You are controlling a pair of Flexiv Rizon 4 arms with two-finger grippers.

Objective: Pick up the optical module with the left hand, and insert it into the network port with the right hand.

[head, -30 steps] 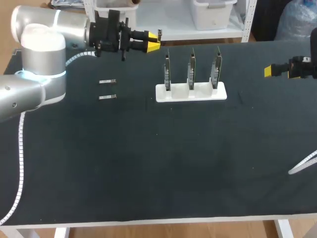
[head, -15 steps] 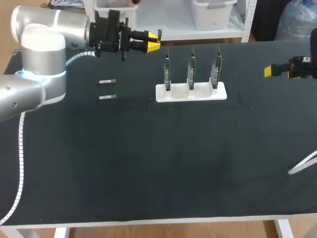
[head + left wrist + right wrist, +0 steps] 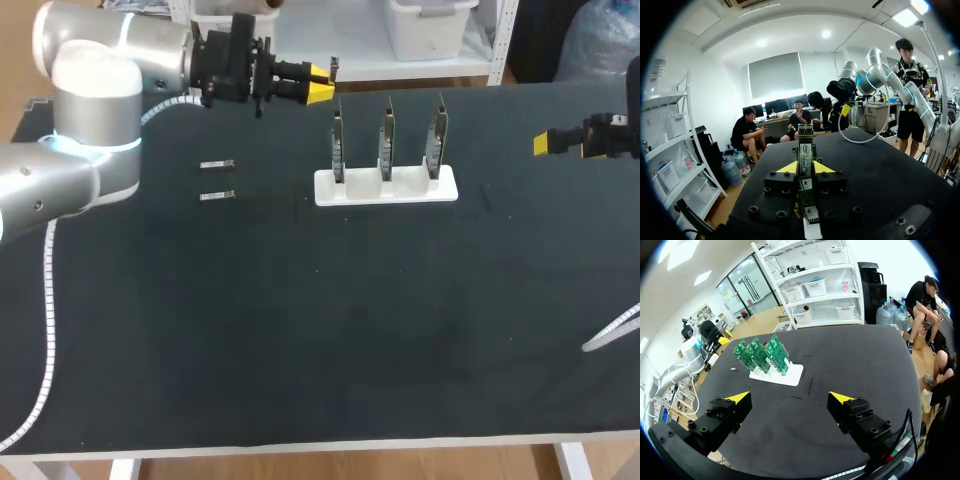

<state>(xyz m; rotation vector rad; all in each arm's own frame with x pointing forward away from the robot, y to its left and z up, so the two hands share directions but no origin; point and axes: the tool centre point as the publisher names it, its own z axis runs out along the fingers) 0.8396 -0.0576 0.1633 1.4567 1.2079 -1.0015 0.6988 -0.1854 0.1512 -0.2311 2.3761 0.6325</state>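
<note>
Two spare modules (image 3: 216, 165) lying on table (image 3: 320, 330) at left. Left tool (image 3: 805, 167) clenched on one module (image 3: 805, 150), held aloft near white rack (image 3: 386, 186) of boards (image 3: 387, 140). Pick-up judged done; handover and insertion left. Right tool (image 3: 789, 399) released, empty, well apart at right

Green circuit boards (image 3: 761, 354), a white holder (image 3: 386, 188), a black table (image 3: 300, 330)

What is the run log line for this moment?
left end effector: shut on optical module, in the air | right end effector: open, empty | two modules: on table | boards: upright in white rack
</note>
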